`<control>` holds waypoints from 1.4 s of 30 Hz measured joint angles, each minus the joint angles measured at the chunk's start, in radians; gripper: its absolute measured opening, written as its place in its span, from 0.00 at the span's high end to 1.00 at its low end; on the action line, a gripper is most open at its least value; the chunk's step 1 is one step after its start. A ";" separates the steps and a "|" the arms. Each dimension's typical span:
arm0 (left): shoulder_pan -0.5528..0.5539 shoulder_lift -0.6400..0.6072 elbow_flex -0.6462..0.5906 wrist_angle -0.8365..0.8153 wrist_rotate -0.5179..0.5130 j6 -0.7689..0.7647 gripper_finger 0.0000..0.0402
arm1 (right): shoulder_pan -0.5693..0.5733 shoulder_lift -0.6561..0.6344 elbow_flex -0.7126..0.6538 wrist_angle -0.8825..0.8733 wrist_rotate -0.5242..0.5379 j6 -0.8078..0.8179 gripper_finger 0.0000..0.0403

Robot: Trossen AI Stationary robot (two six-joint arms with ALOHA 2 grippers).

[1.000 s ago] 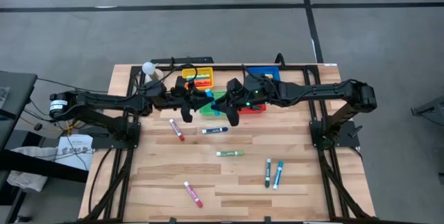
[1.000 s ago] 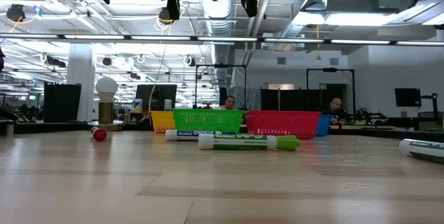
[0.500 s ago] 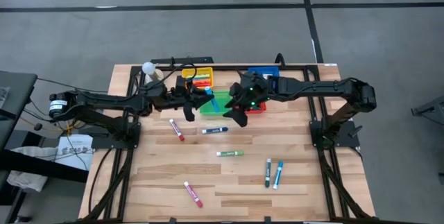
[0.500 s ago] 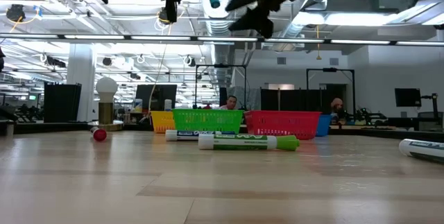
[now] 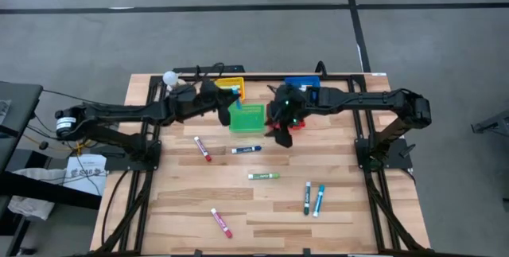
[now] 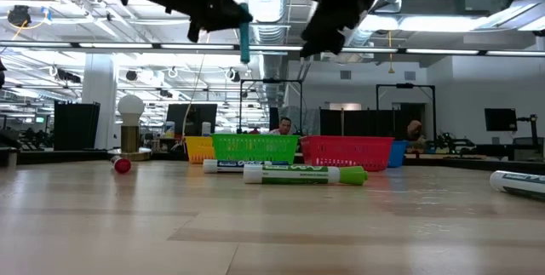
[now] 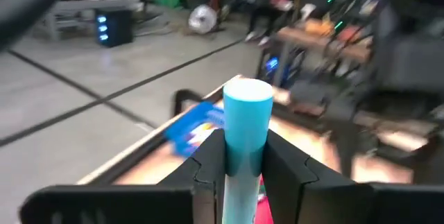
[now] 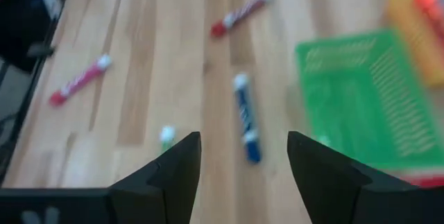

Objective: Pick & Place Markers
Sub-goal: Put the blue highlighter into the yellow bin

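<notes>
A pale plank table [image 5: 334,217] stands on a grey floor, with a row of small mesh baskets along its far edge and loose markers scattered over the near half. The left gripper [image 5: 231,102] hangs high over the green basket [image 5: 247,117], its fingers pinched on a light-blue marker [image 6: 244,33]. In the low view that marker hangs upright, well clear of the wood, and in the left wrist view its cap end stands up between the two dark fingers [image 7: 208,161]. The blue basket [image 5: 302,84] lies off towards the right arm's side, apparently beyond the green and red ones (the arms cover much of that row). The right gripper [image 8: 243,158] is partly open and empty, hovering above the near edge of the green basket. Straight ahead of it a dark-blue marker [image 8: 245,118] lies flat on the wood, its long axis running roughly along the gripper's line of sight. That places the right arm nearer to it than the left.
</notes>
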 joint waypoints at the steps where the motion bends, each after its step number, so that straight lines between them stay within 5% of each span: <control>1: 0.023 0.000 0.012 -0.034 0.009 0.023 0.83 | -0.012 0.000 0.000 0.029 0.001 -0.010 0.50; 9: 0.263 0.000 0.092 -0.296 0.176 0.205 0.83 | -0.122 0.000 0.000 0.230 0.002 -0.008 0.49; 19: 0.419 0.143 0.126 -0.337 0.371 0.348 0.83 | -0.230 -0.012 -0.001 0.298 -0.001 0.000 0.49; 31: 0.439 0.537 0.498 -0.708 0.276 0.640 0.83 | -0.317 -0.242 -0.165 0.364 0.000 0.020 0.50; 42: 0.443 0.641 0.604 -0.891 0.193 0.752 0.83 | -0.374 -0.473 -0.393 0.484 0.008 0.113 0.50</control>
